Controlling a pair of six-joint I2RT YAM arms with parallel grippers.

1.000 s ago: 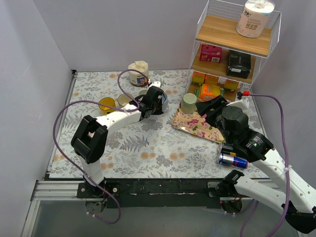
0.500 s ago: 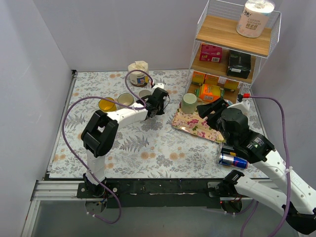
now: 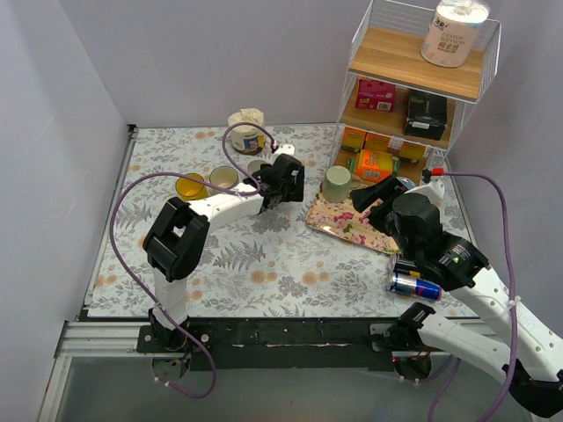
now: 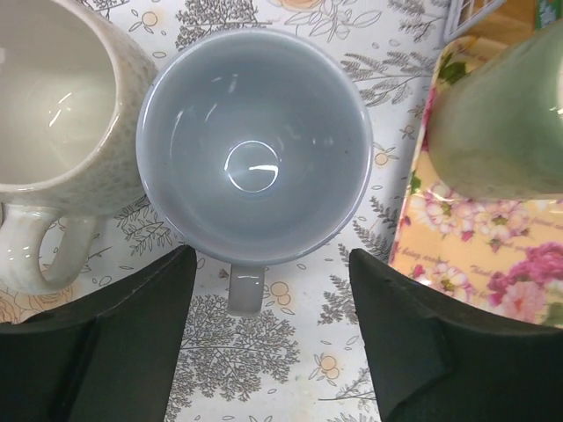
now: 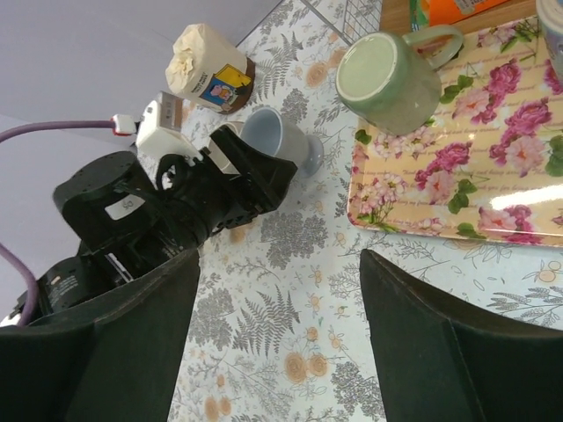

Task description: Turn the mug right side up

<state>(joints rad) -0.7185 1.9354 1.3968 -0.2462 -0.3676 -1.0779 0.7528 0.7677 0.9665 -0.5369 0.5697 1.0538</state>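
The grey mug (image 4: pixel 253 145) stands upright on the table (image 4: pixel 290 378), just beside a speckled cream mug (image 4: pixel 53 105) and near the floral tray (image 4: pixel 493 264). The left gripper (image 4: pixel 271 255) hangs above it with fingers spread, grasping nothing. The right gripper (image 5: pixel 280 264) is also released and holds nothing.

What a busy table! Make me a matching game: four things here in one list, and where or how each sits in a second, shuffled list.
Things:
1 grey mug
2 green mug
3 blue can
4 paper roll

Places:
A on the top shelf
B on its side on the table
C bottom up on the floral tray
D mouth up on the table

Pairs: 1-D, 2-C, 3-B, 4-A.
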